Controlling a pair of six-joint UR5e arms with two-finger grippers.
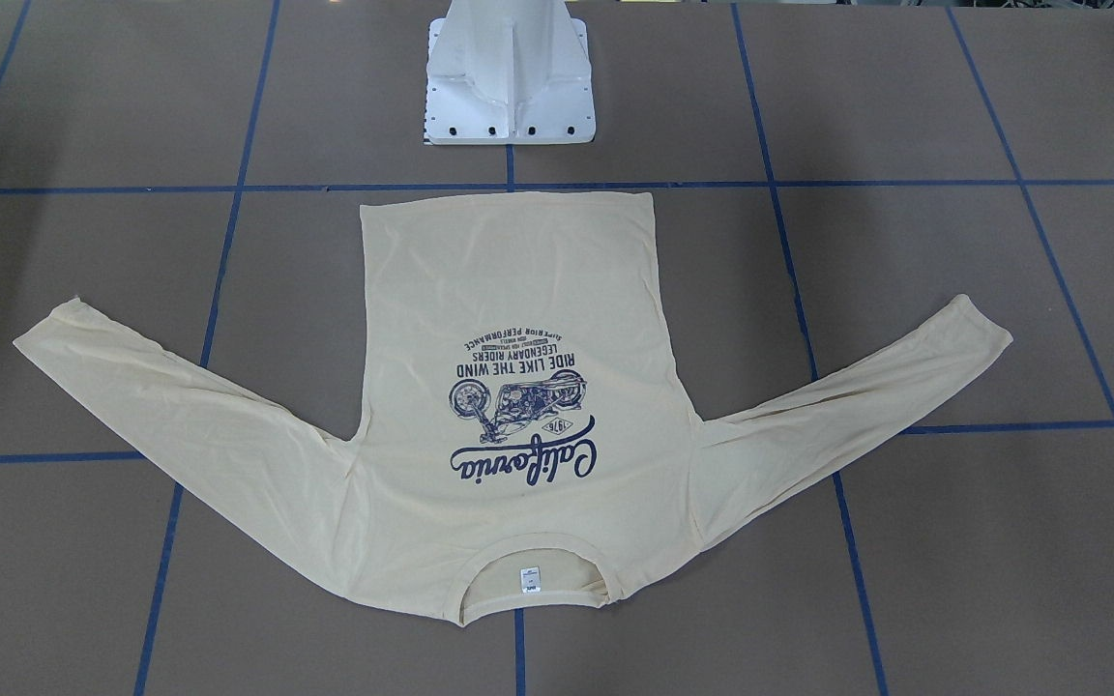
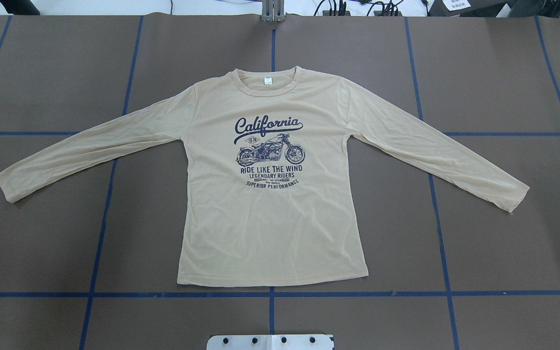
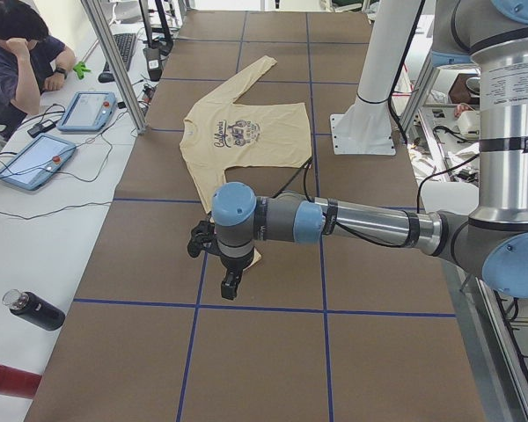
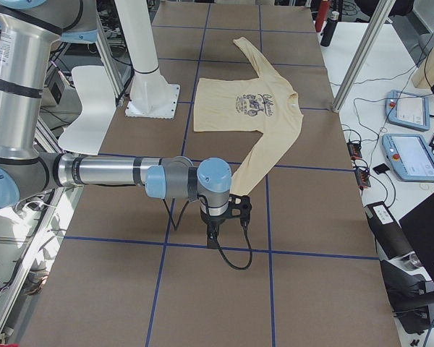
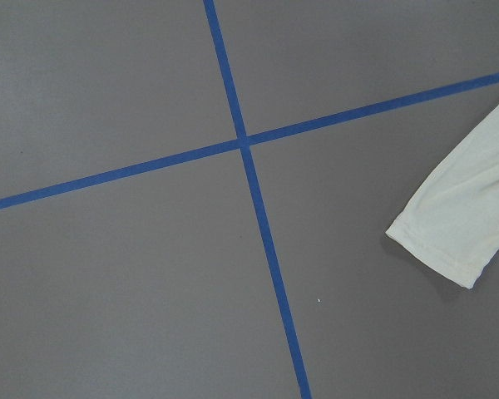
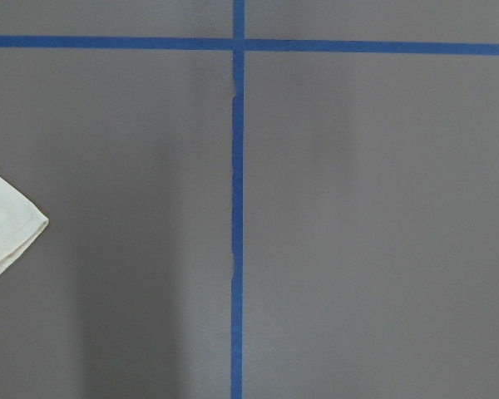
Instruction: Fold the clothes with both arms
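Shirt (image 2: 270, 228) lies flat and print-up at the middle of the brown table (image 2: 503, 233). Its long axis runs from the hem, near the white pedestal (image 2: 270, 341), to the collar on the far side, and both sleeves splay outward. The knit is thin and faintly wrinkled. Left arm (image 3: 361, 224) and right arm (image 4: 108, 173) hang near the cuffs, seen only side-on, so I cannot tell how their jaws stand.

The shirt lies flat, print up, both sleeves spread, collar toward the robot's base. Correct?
Not quite. The shirt has its hem, not its collar, toward the white base; the collar points away. The overhead exterior view shows it. The rest holds.
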